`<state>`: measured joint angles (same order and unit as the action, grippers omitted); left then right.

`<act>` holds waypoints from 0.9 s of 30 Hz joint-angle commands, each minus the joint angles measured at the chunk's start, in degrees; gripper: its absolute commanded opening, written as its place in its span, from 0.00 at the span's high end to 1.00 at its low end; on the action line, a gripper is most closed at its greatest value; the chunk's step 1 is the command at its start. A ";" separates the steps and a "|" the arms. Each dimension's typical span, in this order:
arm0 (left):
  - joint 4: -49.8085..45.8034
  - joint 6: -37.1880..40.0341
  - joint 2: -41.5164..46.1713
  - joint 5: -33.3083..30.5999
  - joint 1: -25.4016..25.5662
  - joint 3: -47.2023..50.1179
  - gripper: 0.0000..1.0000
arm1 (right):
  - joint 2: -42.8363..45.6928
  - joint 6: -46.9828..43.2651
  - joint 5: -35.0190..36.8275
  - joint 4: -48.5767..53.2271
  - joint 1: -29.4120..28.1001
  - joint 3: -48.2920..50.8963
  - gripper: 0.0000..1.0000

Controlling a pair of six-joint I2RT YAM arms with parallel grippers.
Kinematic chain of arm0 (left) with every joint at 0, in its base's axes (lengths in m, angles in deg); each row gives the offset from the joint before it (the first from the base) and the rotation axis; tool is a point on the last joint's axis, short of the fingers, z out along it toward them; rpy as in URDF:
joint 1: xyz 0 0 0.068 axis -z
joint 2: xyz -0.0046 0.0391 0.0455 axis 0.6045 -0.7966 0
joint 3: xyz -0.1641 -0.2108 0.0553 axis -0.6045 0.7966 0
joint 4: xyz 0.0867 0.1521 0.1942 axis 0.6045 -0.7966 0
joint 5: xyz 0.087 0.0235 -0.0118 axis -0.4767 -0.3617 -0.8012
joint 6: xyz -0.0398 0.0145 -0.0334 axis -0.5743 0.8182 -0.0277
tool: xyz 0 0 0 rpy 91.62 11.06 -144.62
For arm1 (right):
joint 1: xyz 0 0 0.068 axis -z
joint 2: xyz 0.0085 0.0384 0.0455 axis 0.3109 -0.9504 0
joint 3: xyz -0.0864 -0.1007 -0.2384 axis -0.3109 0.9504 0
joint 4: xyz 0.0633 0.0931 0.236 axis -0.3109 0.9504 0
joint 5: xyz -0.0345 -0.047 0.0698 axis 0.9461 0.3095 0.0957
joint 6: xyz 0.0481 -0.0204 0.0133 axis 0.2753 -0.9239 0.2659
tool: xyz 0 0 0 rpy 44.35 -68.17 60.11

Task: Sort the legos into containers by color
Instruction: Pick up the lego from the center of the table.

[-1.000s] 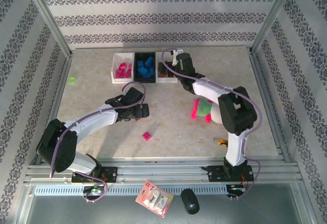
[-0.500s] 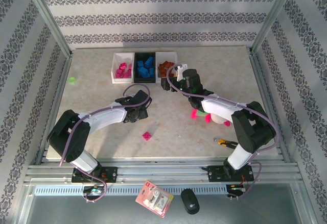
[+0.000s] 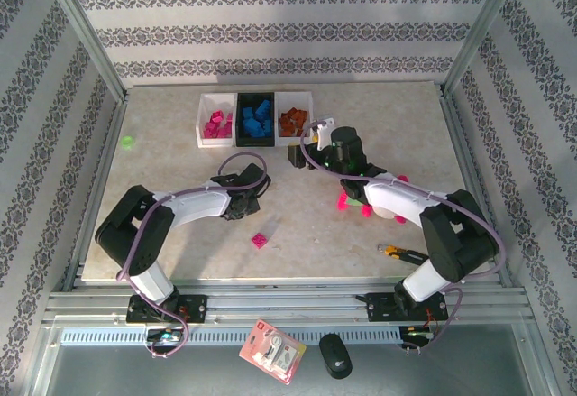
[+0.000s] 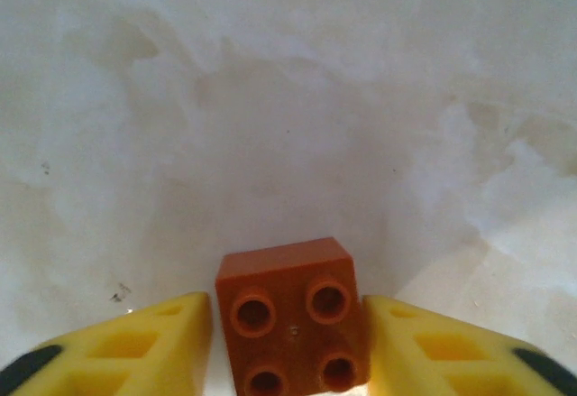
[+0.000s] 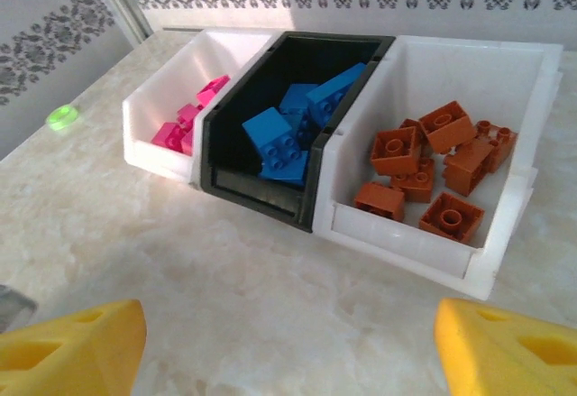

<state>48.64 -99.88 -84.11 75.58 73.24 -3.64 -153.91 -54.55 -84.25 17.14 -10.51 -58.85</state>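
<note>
My left gripper (image 4: pixel 288 351) pinches one orange-brown brick (image 4: pixel 287 274) on the table (image 4: pixel 270 98), well apart from the bins (image 5: pixel 261 199), since it belongs in the right-hand white bin (image 5: pixel 410 238) with its matches; my right gripper (image 5: pixel 288 337) hangs wide open, empty.

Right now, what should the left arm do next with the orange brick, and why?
Probably squeeze it firmly, then lift it straight up. The left fingers flank the orange-brown brick, which rests on the table, not yet in the white bin of orange-brown bricks.
</note>
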 commanded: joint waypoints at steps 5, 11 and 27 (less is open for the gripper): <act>2.07 3.16 0.89 0.88 0.37 -0.21 0.72 | 7.88 -3.79 -5.21 2.48 0.85 2.99 0.16; 2.64 11.88 2.08 2.06 0.39 -5.70 0.84 | 14.39 -5.05 -5.15 6.79 1.07 6.01 0.15; -2.04 28.16 -16.74 2.71 0.33 -43.80 0.83 | 21.43 -4.45 -3.27 8.61 3.57 12.60 0.14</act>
<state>48.47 -77.10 -98.23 78.31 73.24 -42.24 -133.52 -58.79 -87.85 25.55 -7.49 -47.05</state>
